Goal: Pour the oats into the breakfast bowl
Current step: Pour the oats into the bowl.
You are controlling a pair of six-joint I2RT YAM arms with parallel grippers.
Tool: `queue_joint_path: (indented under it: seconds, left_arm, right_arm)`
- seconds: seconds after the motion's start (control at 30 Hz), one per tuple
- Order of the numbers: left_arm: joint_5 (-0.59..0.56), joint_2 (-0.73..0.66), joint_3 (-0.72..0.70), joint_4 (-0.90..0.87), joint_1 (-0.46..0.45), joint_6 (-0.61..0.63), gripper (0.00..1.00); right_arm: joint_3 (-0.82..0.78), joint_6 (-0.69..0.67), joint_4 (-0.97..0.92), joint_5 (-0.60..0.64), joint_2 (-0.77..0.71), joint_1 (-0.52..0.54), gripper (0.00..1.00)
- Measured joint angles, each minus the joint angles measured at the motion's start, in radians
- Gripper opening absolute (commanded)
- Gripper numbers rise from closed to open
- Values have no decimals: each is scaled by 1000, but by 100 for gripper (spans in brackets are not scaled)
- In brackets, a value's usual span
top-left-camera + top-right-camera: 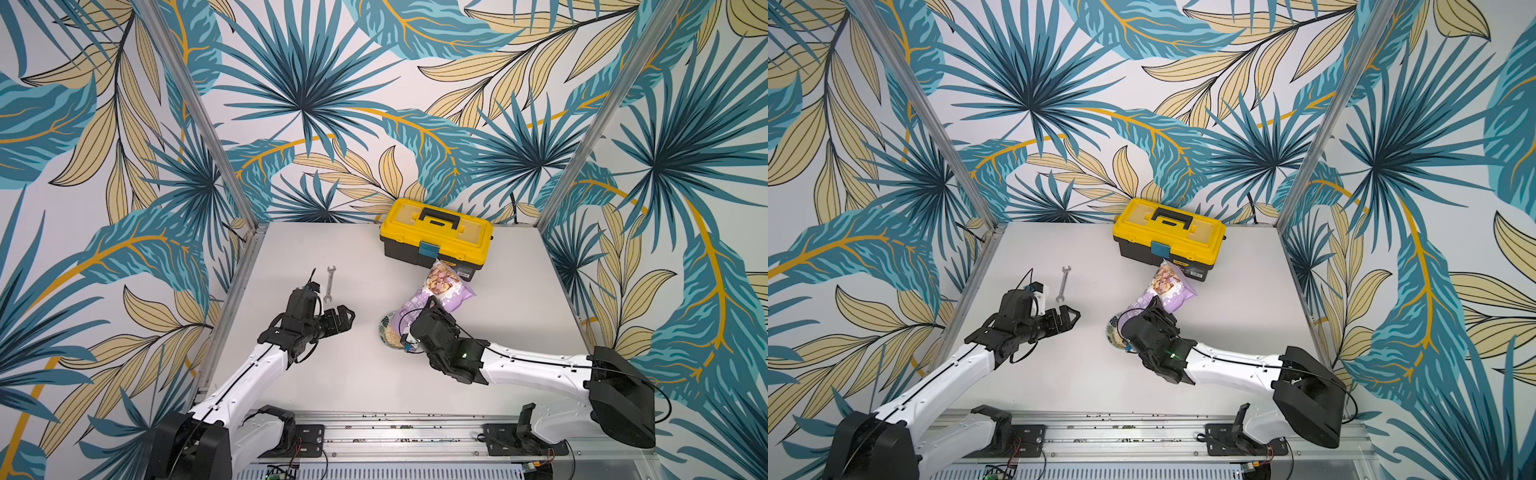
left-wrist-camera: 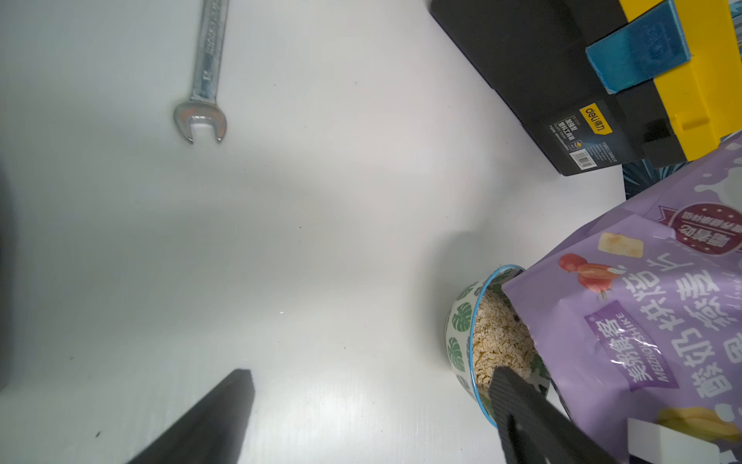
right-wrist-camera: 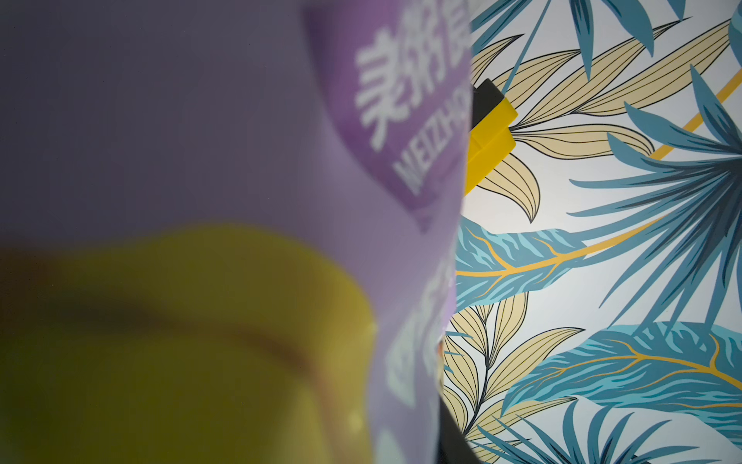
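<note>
The pouch (image 1: 453, 293) is lilac with a darker purple label; the oats (image 2: 498, 341) pale beige; the bowl (image 2: 457, 321) white with green leaves and blue rim; the toolbox (image 1: 436, 239) yellow over black.

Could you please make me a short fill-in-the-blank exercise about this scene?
1. The left pincer is empty and ____.
2. The right pincer tilts the pouch over the ____, which holds oats.
3. The toolbox has a ____ lid.
4. Beyond the left pincer lies a steel ____.
Missing words: open; bowl; yellow; wrench.
</note>
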Motion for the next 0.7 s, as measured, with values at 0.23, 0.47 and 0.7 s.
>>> queue_joint_path:
  seconds: [0.23, 0.47, 0.7]
  left_arm:
    - [14, 13, 0, 0, 0, 0, 96]
    - [14, 13, 0, 0, 0, 0, 96]
    - [13, 14, 0, 0, 0, 4, 96]
  right_arm:
    - [-9, 5, -1, -22, 2, 4, 0]
    - [-8, 33, 2, -51, 26, 22, 0]
    - [6, 61, 5, -66, 38, 22, 0]
